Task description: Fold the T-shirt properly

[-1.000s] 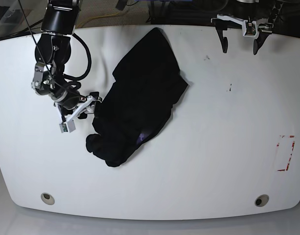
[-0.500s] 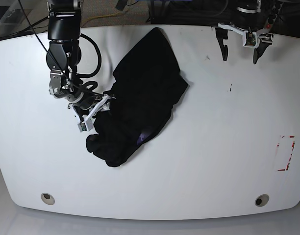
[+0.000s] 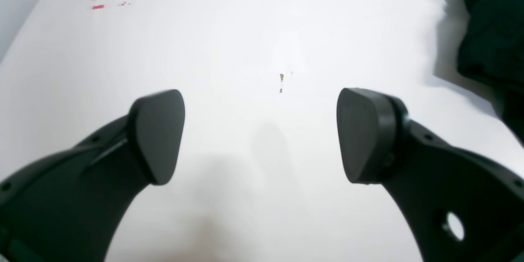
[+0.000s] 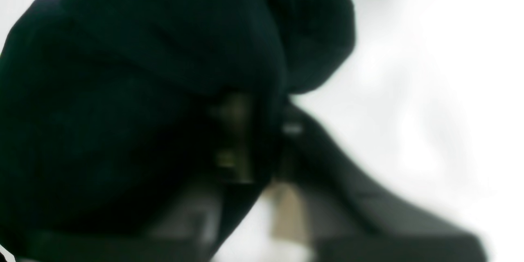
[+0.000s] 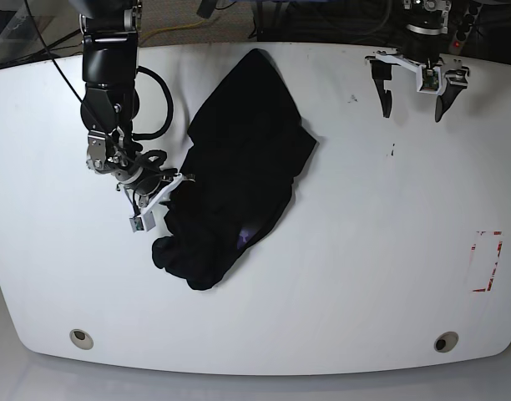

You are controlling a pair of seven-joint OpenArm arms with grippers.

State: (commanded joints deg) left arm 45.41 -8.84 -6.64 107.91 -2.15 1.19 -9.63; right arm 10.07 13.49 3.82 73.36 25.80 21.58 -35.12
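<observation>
My right gripper [image 5: 165, 195] has pushed further into the T-shirt [image 5: 239, 167], bunched left of centre on the surface [image 5: 364, 251]; I cannot tell its jaws. Left gripper [image 5: 413, 88], jaws spread, has shifted slightly at the far edge.

Bare table [image 5: 364, 251] lies open ahead of my left hand [image 5: 412, 90], its fingers spread wide, nothing between them. My right hand [image 5: 159, 194] is pressed into the bunched T-shirt [image 5: 239, 167]; cloth blocks that side.

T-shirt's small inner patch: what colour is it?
Purple, on the black T-shirt; the patch shows best in the base view.
</observation>
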